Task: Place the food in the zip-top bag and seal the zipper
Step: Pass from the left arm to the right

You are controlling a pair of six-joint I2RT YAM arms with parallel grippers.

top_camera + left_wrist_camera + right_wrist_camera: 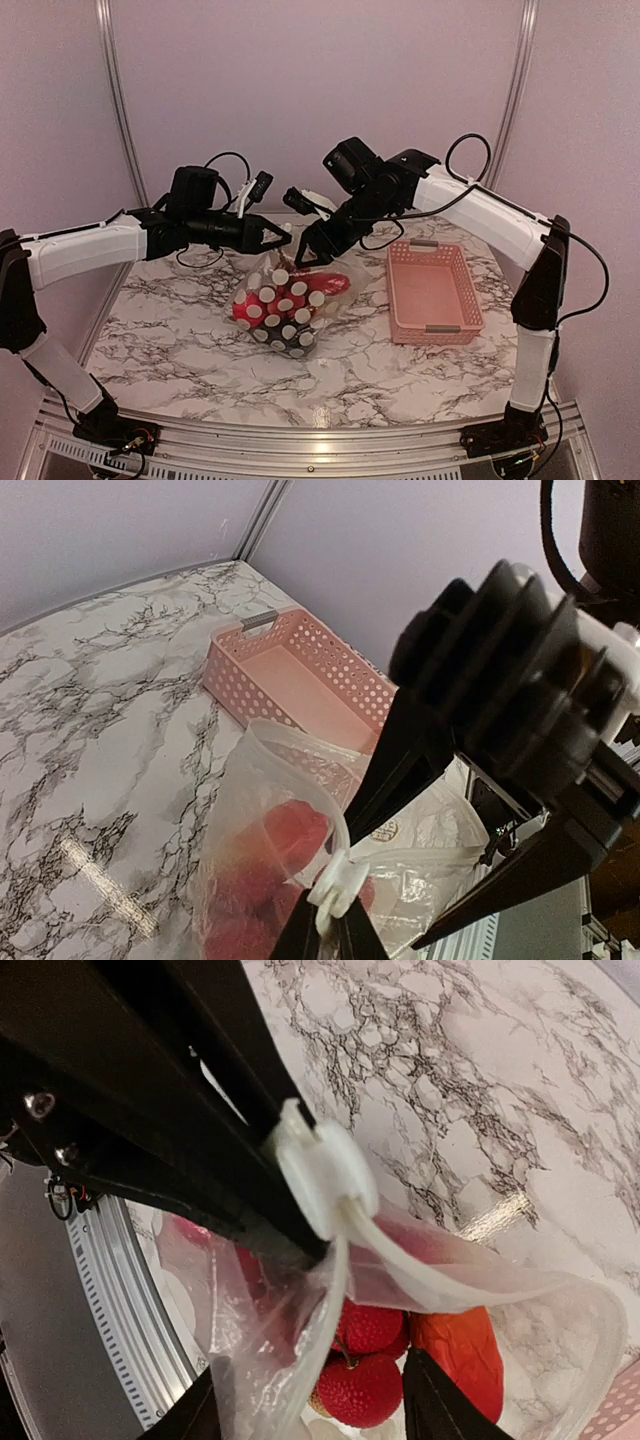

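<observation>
The zip-top bag (283,308) stands near the middle of the table (180,340), with its dotted bottom resting on the marble top and its mouth drawn upward. Through the clear plastic I can see the food inside: red strawberries (365,1360) heaped together, with an orange piece (462,1355) just beside them. The mouth gapes in a loop. The zipper (420,1260) runs along that edge up to a white end piece (320,1165). The left gripper (286,238) is clamped tight on that white piece and holds the top of the bag up. The right gripper (312,252) hangs just beside it over the bag. Its fingers (440,1400) are spread apart with the plastic between them, not pinching it. The pink basket (432,290) sits on the table to the right, apart from the bag.
</observation>
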